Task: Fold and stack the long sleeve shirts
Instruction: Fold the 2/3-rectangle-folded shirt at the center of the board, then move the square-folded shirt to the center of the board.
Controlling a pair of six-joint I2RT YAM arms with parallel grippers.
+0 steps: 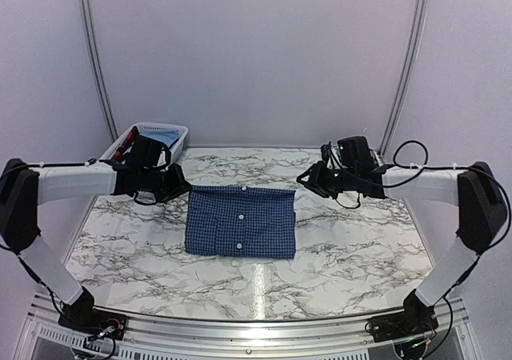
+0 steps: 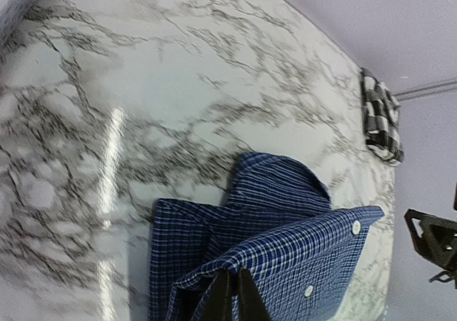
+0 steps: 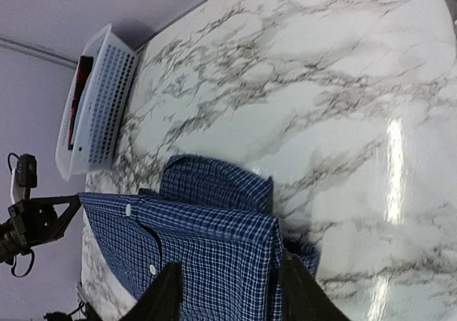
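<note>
The dark blue shirt [image 1: 240, 222] lies folded at the middle of the marble table [image 1: 352, 240], its far edge raised between both grippers, probably to square the fold. The left gripper [image 1: 180, 190] is clamped tight on one corner. The right gripper [image 1: 308, 180] stands partly open just clear of the other corner, gripping nothing. Both forearms reach inward, roughly level. The plaid shirt [image 2: 378, 118] lies apart, by the table's edge.

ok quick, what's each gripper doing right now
left gripper: closed, pinching the edge of the blue shirt.
right gripper: open, fingers just clear of the same shirt's corner, apparently not gripping it.
</note>
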